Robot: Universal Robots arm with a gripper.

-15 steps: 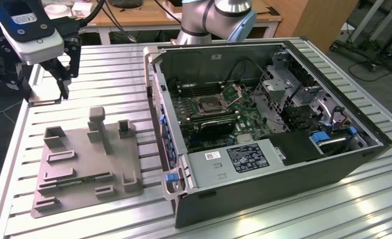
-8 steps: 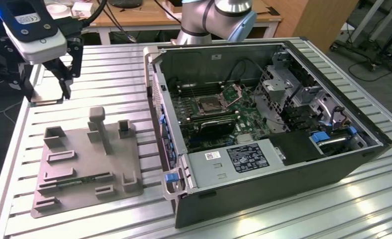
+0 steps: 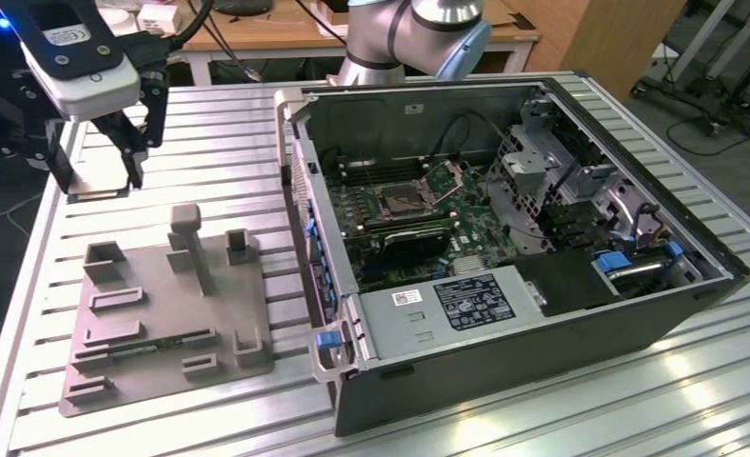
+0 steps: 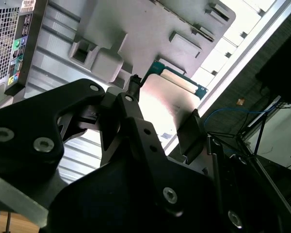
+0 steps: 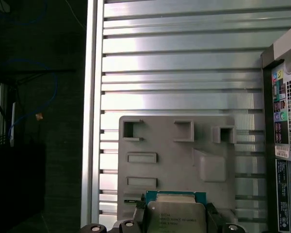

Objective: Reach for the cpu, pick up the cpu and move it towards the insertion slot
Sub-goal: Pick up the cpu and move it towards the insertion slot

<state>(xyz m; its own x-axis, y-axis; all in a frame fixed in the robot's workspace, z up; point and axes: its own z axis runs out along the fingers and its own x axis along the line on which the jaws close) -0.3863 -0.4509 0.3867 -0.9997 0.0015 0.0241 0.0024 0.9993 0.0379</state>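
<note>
The cpu sits clamped between the fingers of the gripper, which is closed on the chip's two opposite edges, metal top showing in the first wrist view. It hangs above the counter near the grey tray. The insertion slot lies well apart, inside the open computer case on the exterior view's right.

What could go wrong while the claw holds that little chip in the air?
1. The claw grips the cpu only by two opposite edges, above the table; a slip or tilt could drop it.
2. The insertion slot lies deep inside the computer case; the claw might clip the case wall going in.
3. A raised bracket and a black cable near the slot could snag.
</note>
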